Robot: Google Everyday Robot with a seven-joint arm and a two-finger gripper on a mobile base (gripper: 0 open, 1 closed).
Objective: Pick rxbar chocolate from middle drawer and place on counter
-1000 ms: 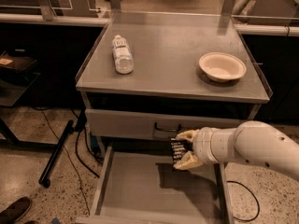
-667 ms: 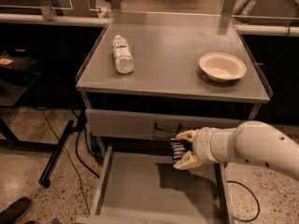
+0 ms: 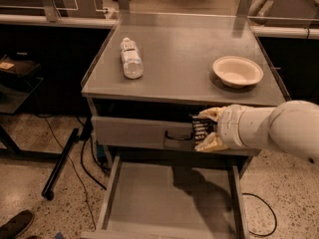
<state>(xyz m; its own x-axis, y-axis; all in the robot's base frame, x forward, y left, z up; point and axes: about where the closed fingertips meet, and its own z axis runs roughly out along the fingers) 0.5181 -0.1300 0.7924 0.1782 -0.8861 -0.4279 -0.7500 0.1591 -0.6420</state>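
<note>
Presently the hand (image 3: 203, 130) is being held in front of the cabinet, just below the front edge of the counter (image 3: 179, 54) and above the open middle drawer (image 3: 149, 203). Its two pale fingers (image 3: 212, 114) are being pressed from above and below onto the rxbar chocolate (image 3: 198, 127). The dark bar with its white lettering is thus being gripped between them. It is being carried clear of the drawer floor, close against the closed drawer front (image 3: 129, 132) and just beside that front's dark loop handle (image 3: 175, 136). The pick is being judged as done, since the bar is being held out of the drawer, across whose bottom a shadow is being cast by the white arm (image 3: 279, 128) reaching in from the right. What is left is being judged as the raising of the bar past the counter's edge and the setting down on top. On the counter a water bottle (image 3: 131, 58) is lying at the left and a pale bowl (image 3: 238, 71) is standing at the right, well apart, so the stretch between them is being judged the likeliest landing place.
</note>
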